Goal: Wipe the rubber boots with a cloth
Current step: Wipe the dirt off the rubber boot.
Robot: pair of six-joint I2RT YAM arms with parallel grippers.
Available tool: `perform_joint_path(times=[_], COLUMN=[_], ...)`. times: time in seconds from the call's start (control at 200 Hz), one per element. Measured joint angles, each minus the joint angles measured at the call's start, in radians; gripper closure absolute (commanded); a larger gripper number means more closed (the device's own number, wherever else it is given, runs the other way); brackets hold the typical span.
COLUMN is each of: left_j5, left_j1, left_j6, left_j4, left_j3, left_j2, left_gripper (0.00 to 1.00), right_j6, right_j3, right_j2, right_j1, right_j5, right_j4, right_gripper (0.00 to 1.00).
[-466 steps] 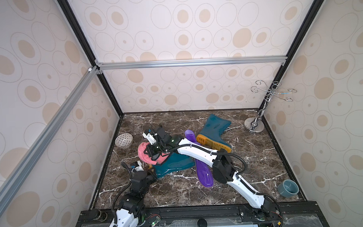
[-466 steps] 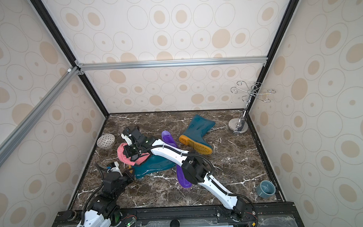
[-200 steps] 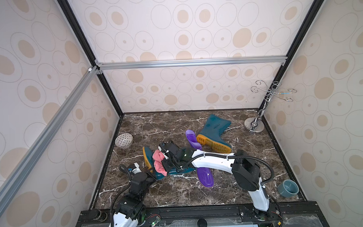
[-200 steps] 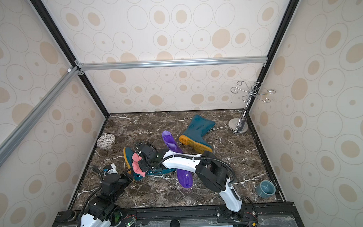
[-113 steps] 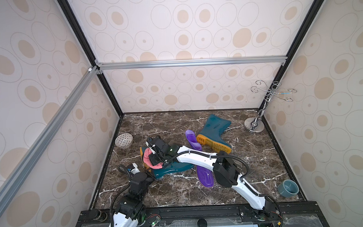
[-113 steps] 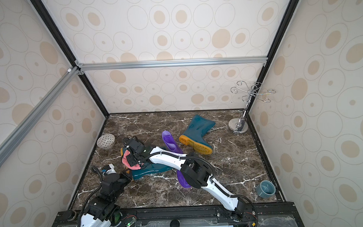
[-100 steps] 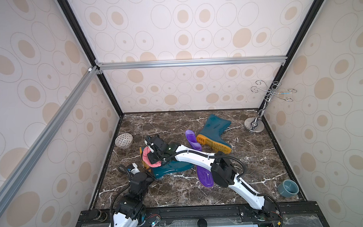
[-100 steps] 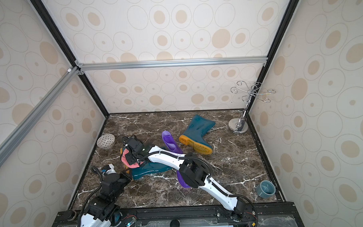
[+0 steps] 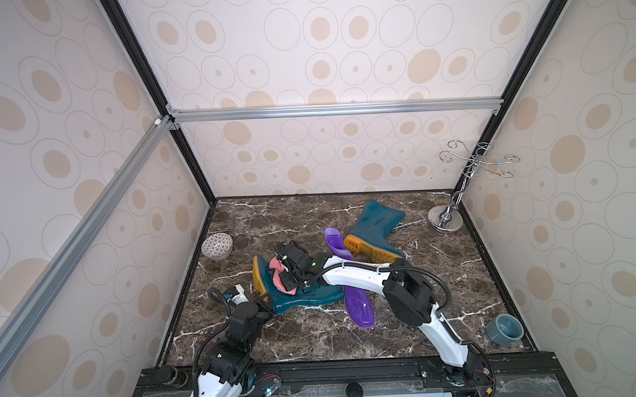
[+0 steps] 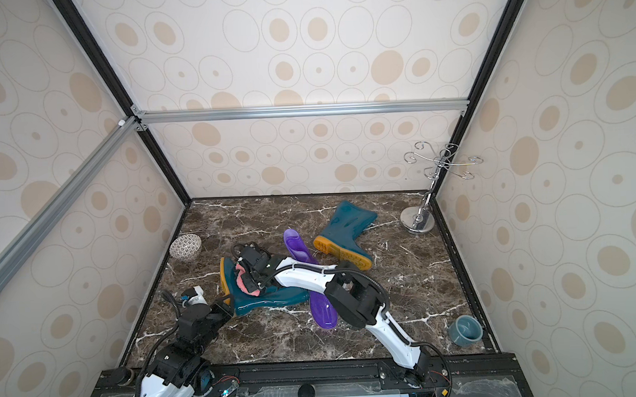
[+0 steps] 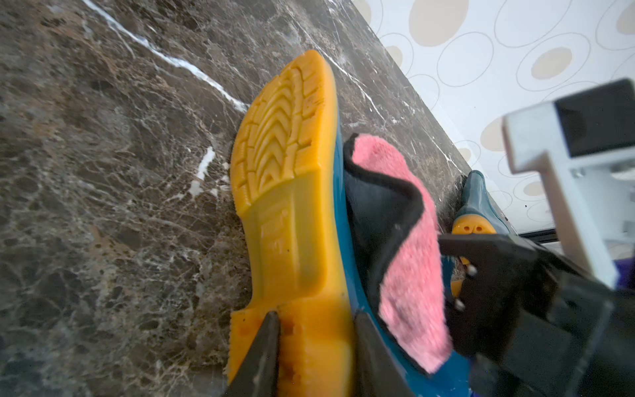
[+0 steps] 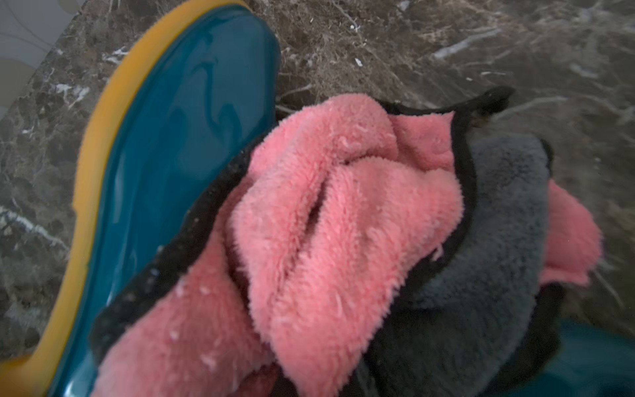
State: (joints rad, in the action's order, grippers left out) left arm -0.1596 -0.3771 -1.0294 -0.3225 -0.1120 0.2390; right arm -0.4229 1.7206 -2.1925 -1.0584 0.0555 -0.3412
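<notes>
- Near boot [image 9: 305, 298]: lies on its side. All positions below are given relative to it.
- Left gripper [image 11: 316, 323]: jaws pinch the heel [image 11: 309, 347], with one finger on the tread face and the other on the teal upper.
- Right gripper [image 9: 292, 276]: jaws pressed together on the cloth [image 9: 277, 279].
- The cloth is bunched against the foot part, just beside the sole [image 11: 281, 154]. Its dark edge is folded toward the sole.
- Purple boot [image 9: 356, 303]: touches the shaft end. The right arm [image 9: 352, 274] passes above it.
- Far boot [image 9: 376, 230]: well apart, beyond the purple boot.
- Judged step: wiping the foot of the near boot. The other two boots appear not yet reached.
- Risk, boot slip: the upper is glossy and the pinch sits at the heel only. A wiping push along the foot could pivot the boot about the heel or pull it out of the jaws.
- Risk, cloth loss: the cloth is held as a loose bundle. Drag on the rubber could draw it out, or its edge could snag on the tread.
- Risk, poor contact: a folded bundle may ride on its grey backing and skip parts of the surface.
- Risk, collision: a low sweep of the right arm could knock the purple boot against the shaft.
</notes>
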Motion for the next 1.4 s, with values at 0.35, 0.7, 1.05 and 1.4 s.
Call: perform_joint_path(times=[0.35,0.7,1.05,1.4], left_j5=[-0.005,-0.007,-0.010,-0.010], left_j1=[0.000,0.000,0.000,0.000], left_j6=[0.000,-0.001,-0.002,-0.003], left_j4=[0.000,0.000,0.000,0.000], left_j3=[0.000,0.000,0.000,0.000], left_j2=[0.000,0.000,-0.001,-0.002], left_gripper=[1.00,1.00,1.00,1.00], right_j6=[0.019,0.002,-0.044,-0.102], right_j3=[-0.231,-0.207,-0.070,-0.359], right_j2=[0.208,0.197,0.107,0.230], right_j1=[-0.128,-0.119,-0.024,-0.039], right_j5=[0.040,-0.003,0.169,0.287], right_j4=[0.034,0.010,-0.023,-0.038], right_gripper=[1.00,1.00,1.00,1.00])
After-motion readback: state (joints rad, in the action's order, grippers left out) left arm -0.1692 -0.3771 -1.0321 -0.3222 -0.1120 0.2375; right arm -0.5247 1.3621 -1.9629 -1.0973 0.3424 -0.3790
